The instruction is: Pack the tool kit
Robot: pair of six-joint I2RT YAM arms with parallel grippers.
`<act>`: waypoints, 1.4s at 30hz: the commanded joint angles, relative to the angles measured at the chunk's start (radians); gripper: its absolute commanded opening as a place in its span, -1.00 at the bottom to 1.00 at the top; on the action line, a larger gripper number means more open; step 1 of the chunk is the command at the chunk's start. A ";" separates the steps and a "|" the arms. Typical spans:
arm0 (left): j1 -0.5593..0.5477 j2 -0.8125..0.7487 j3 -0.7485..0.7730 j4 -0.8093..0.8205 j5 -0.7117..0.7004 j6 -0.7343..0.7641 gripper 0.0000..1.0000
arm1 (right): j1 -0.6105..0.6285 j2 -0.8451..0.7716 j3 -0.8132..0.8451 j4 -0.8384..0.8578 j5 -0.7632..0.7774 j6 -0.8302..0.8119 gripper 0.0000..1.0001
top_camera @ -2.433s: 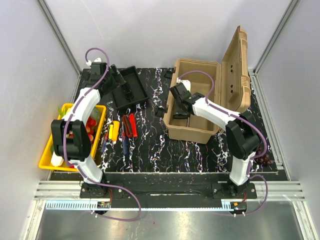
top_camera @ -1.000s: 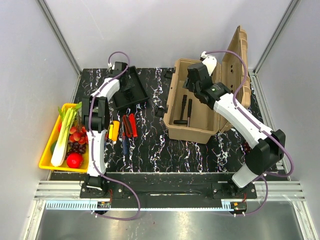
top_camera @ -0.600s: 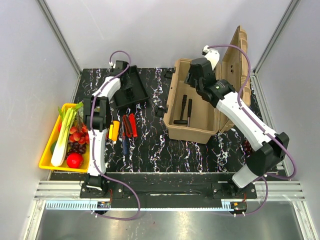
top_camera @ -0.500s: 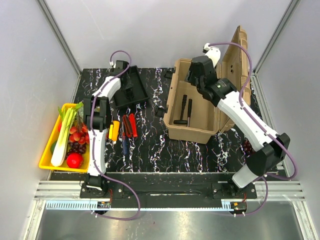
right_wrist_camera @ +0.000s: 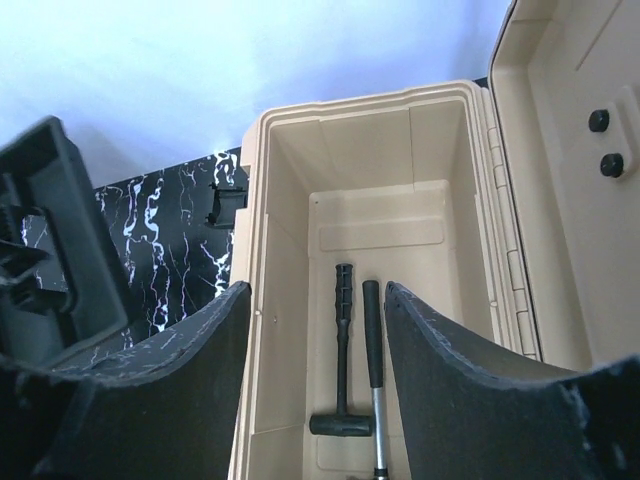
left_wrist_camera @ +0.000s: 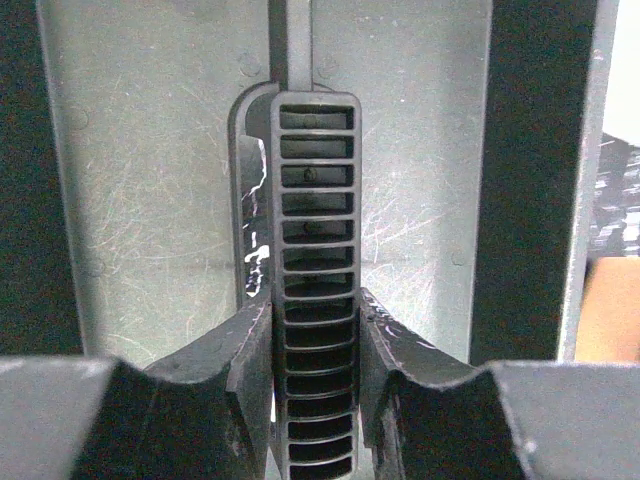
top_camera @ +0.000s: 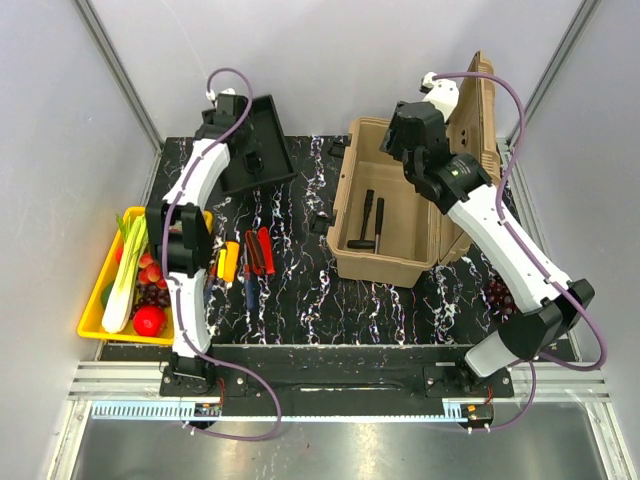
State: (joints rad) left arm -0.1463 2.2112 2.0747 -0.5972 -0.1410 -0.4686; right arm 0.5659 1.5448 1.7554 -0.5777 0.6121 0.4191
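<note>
1. Nearest to us, at the lower left of the top view, a yellow tray (top_camera: pixel 92 318) of vegetables sits at the left edge of the dark marbled tabletop (top_camera: pixel 300 320).
2. Just right of it, the small hand tools (top_camera: pixel 248 258) with orange, red and blue handles lie side by side on the tabletop, well apart from the box.
3. Right of centre stands the tan toolbox (top_camera: pixel 380 268). Its lid (top_camera: pixel 482 120) is swung open and stands upright along the right side.
4. On the toolbox floor we see a black mallet (right_wrist_camera: pixel 342 340) and a second black-gripped tool (right_wrist_camera: pixel 371 320) lying side by side.
5. Over the far end of the toolbox hangs the right claw (right_wrist_camera: pixel 318 300). Its fingers are spread apart and there is nothing between them.
6. Farthest back, at the upper left, the black inner tray (top_camera: pixel 268 135) looks tilted, and its far rim reaches past the back edge of the tabletop in the picture.
7. The left claw (left_wrist_camera: pixel 315 330) is clamped on the tray's ribbed centre handle (left_wrist_camera: pixel 315 200), with one finger pressed against each side of it.
</note>
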 commanded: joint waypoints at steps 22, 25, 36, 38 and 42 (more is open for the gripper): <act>-0.553 -0.369 0.079 -0.088 -0.150 -0.159 -1.00 | -0.015 -0.503 -0.103 -0.005 0.132 -0.152 0.33; -0.607 -0.294 0.154 -0.150 -0.203 -0.199 -1.00 | -0.015 -0.522 -0.108 -0.016 0.124 -0.158 0.34; -0.720 -0.113 0.298 -0.155 -0.239 -0.186 -1.00 | -0.015 -0.604 -0.188 -0.031 0.106 -0.131 0.33; -0.737 -0.097 0.301 -0.122 -0.262 -0.168 -1.00 | -0.015 -0.608 -0.195 -0.050 0.101 -0.122 0.33; -0.757 -0.064 0.314 -0.101 -0.264 -0.174 -1.00 | -0.015 -0.603 -0.195 -0.091 0.083 -0.111 0.33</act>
State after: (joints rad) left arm -0.8822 2.1548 2.2963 -0.8177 -0.3523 -0.6514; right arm 0.5541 0.9512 1.5574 -0.6415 0.7132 0.2897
